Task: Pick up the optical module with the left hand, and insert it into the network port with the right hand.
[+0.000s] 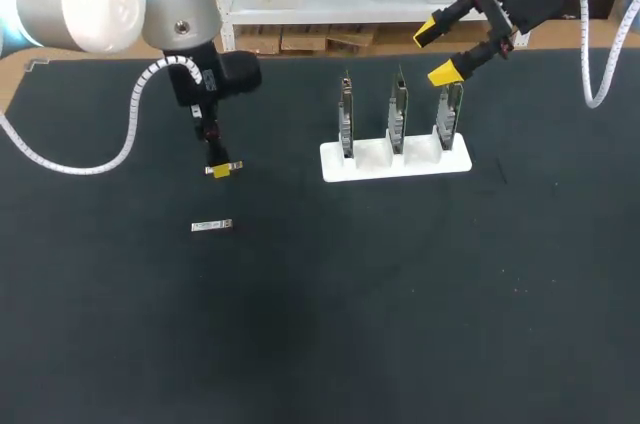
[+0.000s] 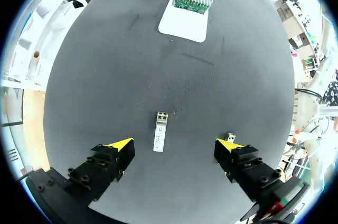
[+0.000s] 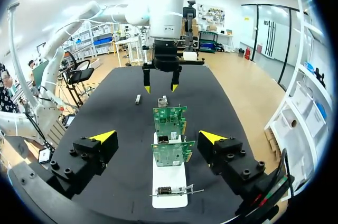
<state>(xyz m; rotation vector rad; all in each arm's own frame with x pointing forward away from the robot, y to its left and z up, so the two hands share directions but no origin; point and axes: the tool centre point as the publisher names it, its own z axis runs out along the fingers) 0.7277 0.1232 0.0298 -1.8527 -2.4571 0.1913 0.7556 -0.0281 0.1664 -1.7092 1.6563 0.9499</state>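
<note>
Evidently the left claw (image 2: 173, 146) hangs released, so the optical module (image 2: 160, 131) lies inside its opening, ready for picking.

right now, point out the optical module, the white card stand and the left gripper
optical module (image 2: 160, 131), left wrist view, middle of its body
white card stand (image 1: 395, 170), head view, bare front edge
left gripper (image 2: 174, 145), left wrist view, midway between yellow tips

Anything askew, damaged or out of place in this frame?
Nothing stands out. The small silver optical module lies flat on the black table near the open left gripper; three green network cards stand upright in their white holder.
</note>
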